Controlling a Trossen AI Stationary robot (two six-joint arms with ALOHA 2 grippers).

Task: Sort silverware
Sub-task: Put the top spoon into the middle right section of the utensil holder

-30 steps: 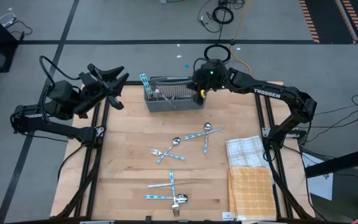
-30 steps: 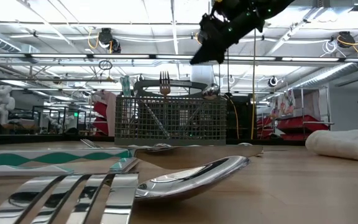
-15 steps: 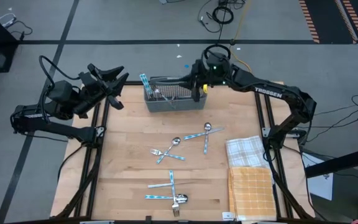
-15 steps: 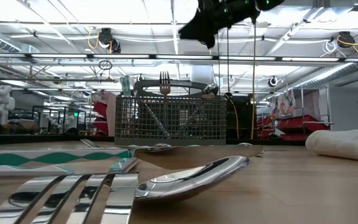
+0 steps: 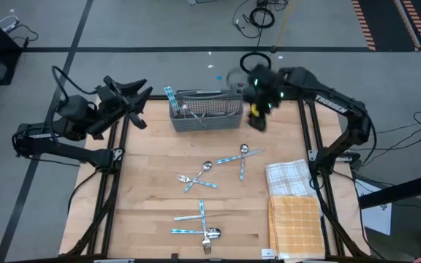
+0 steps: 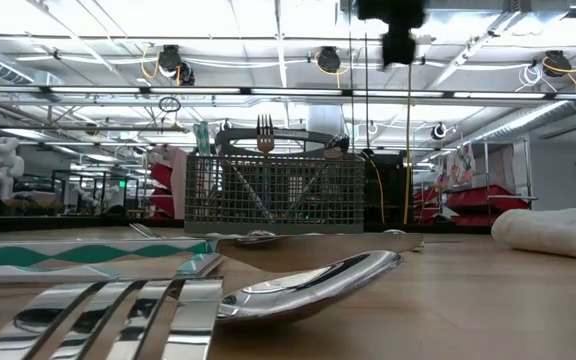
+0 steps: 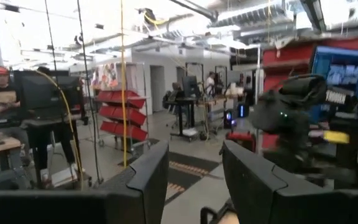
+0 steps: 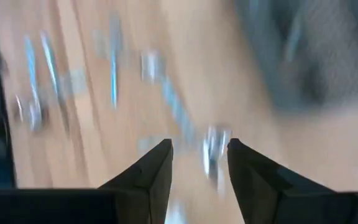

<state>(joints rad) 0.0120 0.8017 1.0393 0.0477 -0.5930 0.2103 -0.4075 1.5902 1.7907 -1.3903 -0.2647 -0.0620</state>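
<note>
The silverware lies in loose groups on the wooden table: spoons and forks with light blue handles mid-table and more near the front edge, which fill the foreground of the low view. Other pieces stand in the grey mesh basket, among them a fork. My right gripper hangs open in the air just right of the basket, with nothing between its fingers. My left gripper waits open at the far left corner, raised off the table.
A white checked towel and an orange one lie along the table's right side. The basket stands at the far edge. Bare wood shows on the table's left half. People and shelves show in the room beyond.
My right gripper has risen from the basket's right end and swung toward the table's right edge, turning as it went; it now hangs just past the basket's right side. The basket and the silverware on the table have kept still.
</note>
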